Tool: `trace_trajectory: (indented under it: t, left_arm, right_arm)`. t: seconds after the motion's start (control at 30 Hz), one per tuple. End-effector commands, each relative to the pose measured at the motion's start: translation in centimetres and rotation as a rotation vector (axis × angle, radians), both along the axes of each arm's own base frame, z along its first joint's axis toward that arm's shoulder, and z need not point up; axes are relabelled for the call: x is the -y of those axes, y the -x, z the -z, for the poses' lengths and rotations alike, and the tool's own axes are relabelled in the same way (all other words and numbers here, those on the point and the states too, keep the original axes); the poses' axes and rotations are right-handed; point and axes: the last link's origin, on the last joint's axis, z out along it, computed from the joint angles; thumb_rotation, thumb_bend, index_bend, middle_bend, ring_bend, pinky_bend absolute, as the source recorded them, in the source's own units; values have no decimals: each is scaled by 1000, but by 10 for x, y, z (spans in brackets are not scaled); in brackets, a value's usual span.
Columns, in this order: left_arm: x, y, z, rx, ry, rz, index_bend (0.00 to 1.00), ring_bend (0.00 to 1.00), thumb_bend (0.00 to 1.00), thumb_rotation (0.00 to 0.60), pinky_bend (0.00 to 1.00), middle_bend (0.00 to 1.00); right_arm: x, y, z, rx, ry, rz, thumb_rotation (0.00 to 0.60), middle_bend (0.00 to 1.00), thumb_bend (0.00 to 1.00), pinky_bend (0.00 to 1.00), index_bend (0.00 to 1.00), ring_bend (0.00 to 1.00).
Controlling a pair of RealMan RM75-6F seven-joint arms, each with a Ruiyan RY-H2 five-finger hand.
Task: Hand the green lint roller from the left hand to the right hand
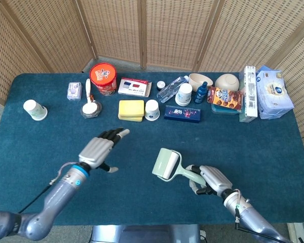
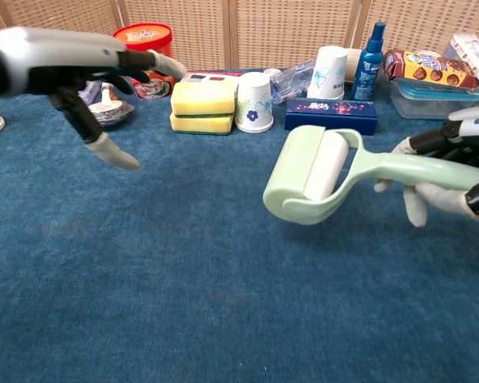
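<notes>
The green lint roller (image 1: 166,164) (image 2: 313,174) hangs above the blue table, its pale green head pointing left and its handle running right. My right hand (image 1: 213,180) (image 2: 455,177) grips that handle at the lower right. My left hand (image 1: 99,150) (image 2: 84,73) is off to the left, well apart from the roller, fingers spread and holding nothing.
Along the back stand a red tub (image 1: 103,78), a yellow sponge stack (image 1: 131,109) (image 2: 202,107), a white floral cup (image 1: 152,110) (image 2: 254,101), a dark blue box (image 1: 182,113), bottles, bowls and snack packs. A paper cup (image 1: 35,110) sits far left.
</notes>
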Motion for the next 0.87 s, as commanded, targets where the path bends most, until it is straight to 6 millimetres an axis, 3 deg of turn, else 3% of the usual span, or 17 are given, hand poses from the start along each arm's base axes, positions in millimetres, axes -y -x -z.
trace_trajectory:
  t: [0.03, 0.33, 0.53, 0.7, 0.87]
  left_arm:
    - [1, 37, -31, -22, -77, -20, 5, 0, 0, 600, 71, 0]
    - [19, 111, -84, -72, -203, -31, 5, 0, 0, 600, 68, 0]
    - [52, 159, -113, -71, -298, -74, 4, 0, 0, 600, 55, 0]
    - [79, 187, -132, -73, -385, -105, 4, 0, 0, 600, 46, 0]
    - [95, 200, -146, -87, -425, -139, 4, 0, 0, 600, 45, 0]
  right_arm:
    - [2, 3, -8, 7, 14, 6, 600, 788, 1000, 1000, 674, 768]
    - [4, 8, -18, 14, 27, 5, 600, 788, 1000, 1000, 674, 768]
    - [4, 9, -20, 24, 29, 9, 600, 788, 1000, 1000, 674, 768]
    - [3, 9, -20, 31, 25, 2, 600, 788, 1000, 1000, 674, 768]
    - [1, 8, -19, 38, 23, -4, 600, 788, 1000, 1000, 674, 768]
